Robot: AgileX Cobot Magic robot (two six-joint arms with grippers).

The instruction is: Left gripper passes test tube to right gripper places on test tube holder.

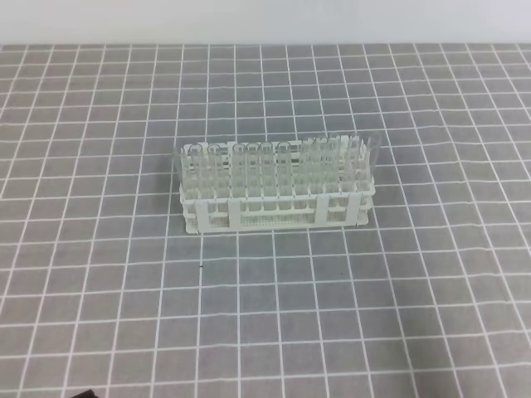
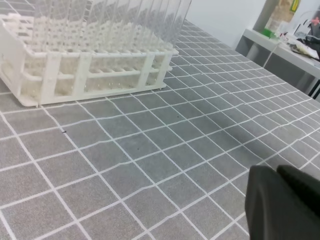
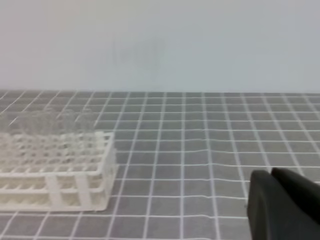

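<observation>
The white lattice test tube holder (image 1: 274, 217) stands in the middle of the gridded mat, and many clear tubes (image 1: 274, 162) stand upright in it. I cannot tell the task's test tube from the others; none lies loose on the mat. My left gripper (image 2: 276, 171) shows at the lower right of the left wrist view, black fingers pressed together with nothing held, well short of the holder (image 2: 90, 75). My right gripper (image 3: 272, 173) looks the same, shut and empty, off to the right of the holder (image 3: 60, 185). In the high view only a black sliver shows at the bottom left edge.
A grey mat with a white grid (image 1: 398, 315) covers the table. A pale wall runs along the far edge. In the left wrist view a grey bench with bottles and clutter (image 2: 295, 42) stands beyond the table at the upper right.
</observation>
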